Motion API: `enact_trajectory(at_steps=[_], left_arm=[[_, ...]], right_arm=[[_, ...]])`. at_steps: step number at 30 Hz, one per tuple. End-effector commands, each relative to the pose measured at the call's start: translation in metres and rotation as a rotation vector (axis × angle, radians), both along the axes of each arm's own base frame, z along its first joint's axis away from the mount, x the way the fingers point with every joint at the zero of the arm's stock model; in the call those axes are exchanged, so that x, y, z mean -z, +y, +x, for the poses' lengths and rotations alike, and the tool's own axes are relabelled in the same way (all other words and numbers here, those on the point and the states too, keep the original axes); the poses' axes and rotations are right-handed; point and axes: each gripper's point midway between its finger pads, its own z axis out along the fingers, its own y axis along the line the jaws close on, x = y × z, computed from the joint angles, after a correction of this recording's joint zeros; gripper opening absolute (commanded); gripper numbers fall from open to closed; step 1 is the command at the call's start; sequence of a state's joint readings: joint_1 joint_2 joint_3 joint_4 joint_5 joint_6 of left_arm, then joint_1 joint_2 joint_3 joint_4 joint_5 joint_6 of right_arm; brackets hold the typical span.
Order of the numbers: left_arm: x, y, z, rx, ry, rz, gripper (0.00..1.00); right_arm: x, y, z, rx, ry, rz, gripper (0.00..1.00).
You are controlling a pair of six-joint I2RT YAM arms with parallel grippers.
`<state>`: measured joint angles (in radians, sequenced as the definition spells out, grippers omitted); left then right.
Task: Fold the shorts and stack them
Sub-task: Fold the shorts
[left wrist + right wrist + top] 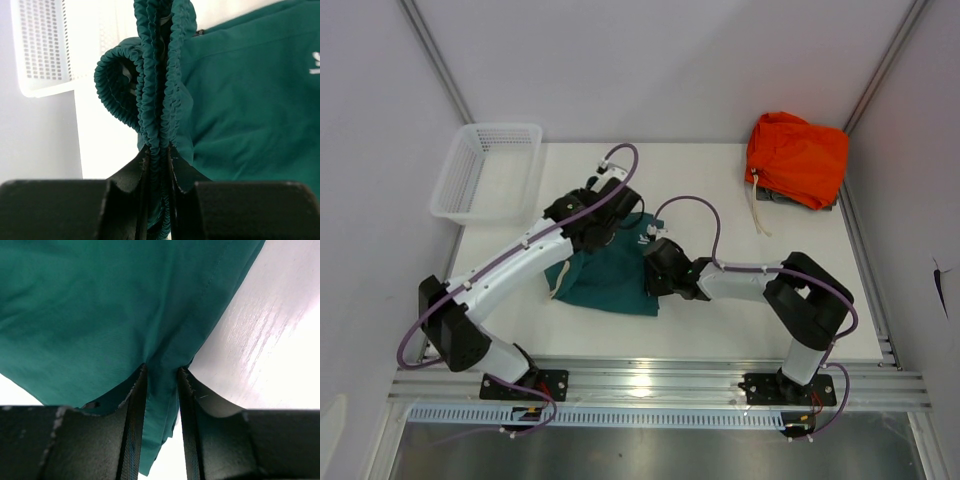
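The teal-green shorts lie bunched in the middle of the white table, between the two arms. My left gripper is shut on their gathered elastic waistband, which runs doubled up between the fingers. From the right, my right gripper reaches onto the shorts' right edge. Its jaws are partly open around a fold of smooth teal fabric, and a hem hangs down between them. A white logo shows on the cloth.
A bright orange folded garment sits at the table's back right corner, with a white cord trailing from it. A white mesh basket stands at the back left, also in the left wrist view. Grey walls enclose the table.
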<state>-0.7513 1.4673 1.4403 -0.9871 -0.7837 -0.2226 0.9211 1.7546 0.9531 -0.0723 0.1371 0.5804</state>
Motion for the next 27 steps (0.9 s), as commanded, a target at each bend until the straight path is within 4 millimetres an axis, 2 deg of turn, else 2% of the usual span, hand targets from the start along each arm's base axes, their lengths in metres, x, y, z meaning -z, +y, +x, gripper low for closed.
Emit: enact_trajectory(at_steps=[1,6,12,19,21,27], left_arm=[[-0.006,-0.023,0.002,0.001,-0.054,-0.013,0.17],[0.01,-0.048,-0.006,0.01,-0.047,-0.041,0.17],[0.039,-0.056,-0.001,-0.046,-0.014,-0.026,0.18],[0.07,-0.074,0.002,-0.091,0.036,-0.063,0.18],[0.08,-0.081,0.003,-0.108,0.056,-0.087,0.19],[0.095,-0.097,0.005,-0.141,0.083,-0.16,0.22]], right_arm=[[0.0,0.003,-0.011,0.01,0.037,0.033,0.34],[0.005,0.002,-0.01,0.019,0.044,0.024,0.34],[0.009,0.0,-0.012,0.037,0.059,0.045,0.35],[0.016,-0.007,-0.015,0.08,0.075,0.057,0.35],[0.014,-0.003,-0.01,0.091,0.058,0.088,0.35],[0.022,-0.006,-0.013,0.119,0.071,0.094,0.36]])
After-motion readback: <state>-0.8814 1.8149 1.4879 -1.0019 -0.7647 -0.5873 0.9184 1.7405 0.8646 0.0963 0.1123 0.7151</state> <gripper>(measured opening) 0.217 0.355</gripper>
